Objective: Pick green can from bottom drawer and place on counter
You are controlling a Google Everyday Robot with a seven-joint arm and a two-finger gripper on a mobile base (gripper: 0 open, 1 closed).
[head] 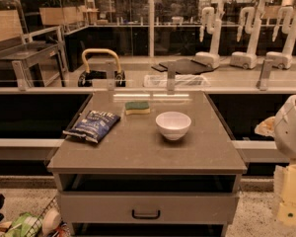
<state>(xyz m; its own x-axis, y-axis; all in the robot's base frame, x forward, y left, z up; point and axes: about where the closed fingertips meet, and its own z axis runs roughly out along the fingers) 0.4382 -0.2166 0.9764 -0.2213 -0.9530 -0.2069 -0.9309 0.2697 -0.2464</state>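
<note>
The green can is out of view. The counter (148, 152) is a grey-brown stone-look top on a grey drawer cabinet in the middle of the camera view. A grey drawer front (146, 207) with a dark handle sits pushed in under a dark gap below the top. My white arm (292, 127) comes in at the right edge, beside the counter's right side. My gripper (290, 201) hangs below it at the lower right, pale, level with the drawer front and apart from the cabinet.
On the counter lie a blue chip bag (92, 125) at left, a green-and-yellow sponge (137, 107) at the back and a white bowl (173, 125) at centre right. A pale shelf with metal posts (170, 78) runs behind. A wire basket (24, 225) stands on the floor at lower left.
</note>
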